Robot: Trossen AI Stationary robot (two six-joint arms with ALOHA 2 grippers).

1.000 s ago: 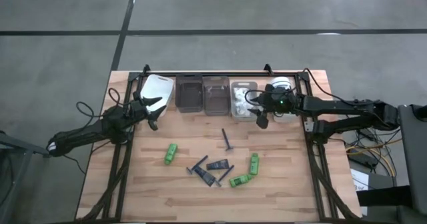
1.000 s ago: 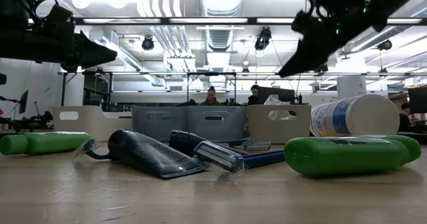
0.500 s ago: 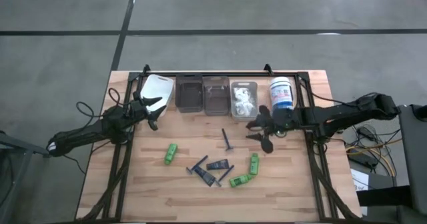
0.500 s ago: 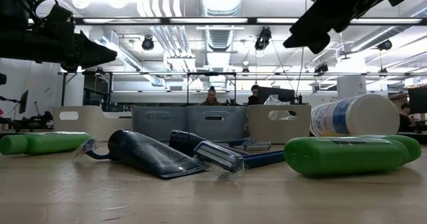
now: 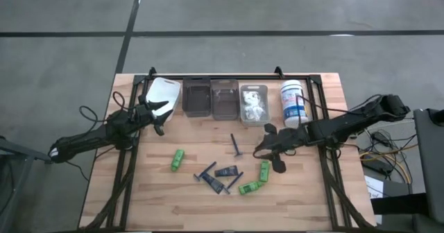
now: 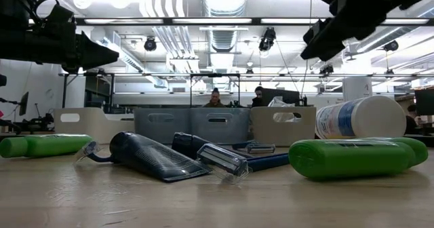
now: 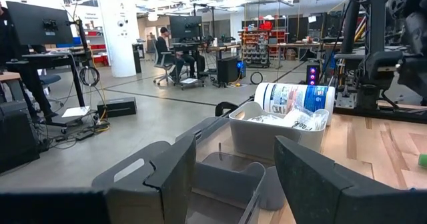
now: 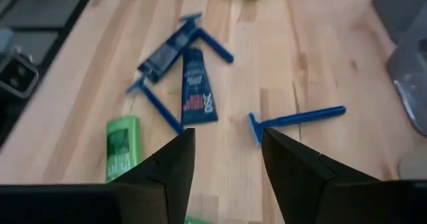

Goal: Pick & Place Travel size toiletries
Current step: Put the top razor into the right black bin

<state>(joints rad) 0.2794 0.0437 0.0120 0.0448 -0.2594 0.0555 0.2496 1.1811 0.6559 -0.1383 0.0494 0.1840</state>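
The toiletries lie on the wooden table. Three green bottles (image 5: 177,159) (image 5: 264,170) (image 5: 250,187) lie on their sides around a cluster of dark blue razors (image 5: 207,172) and two small dark tubes (image 5: 226,170). One more razor (image 5: 237,145) lies apart, toward the far side. Clear packets with white contents (image 5: 254,102) sit in the white bin. My right gripper (image 5: 267,150) hovers open above the table beside the right-hand bottle; in its wrist view (image 8: 225,137) the tubes (image 8: 197,91) and the single razor (image 8: 293,119) lie ahead. My left gripper (image 5: 158,115) waits open by the far-left bin.
A row of bins stands along the far edge: a white one (image 5: 165,94), a dark one (image 5: 196,98), a clear one (image 5: 224,98) and the white one holding packets (image 5: 246,116). A white tub with a blue label (image 5: 293,102) lies beside them. Bare wood lies near the front edge (image 5: 208,209).
My right gripper has swung from the white packet bin at the far edge toward the near edge and slightly left, ending over the table beside the right-hand green bottle. The white tub, covered by the arm before, now shows. Nothing on the table has moved.
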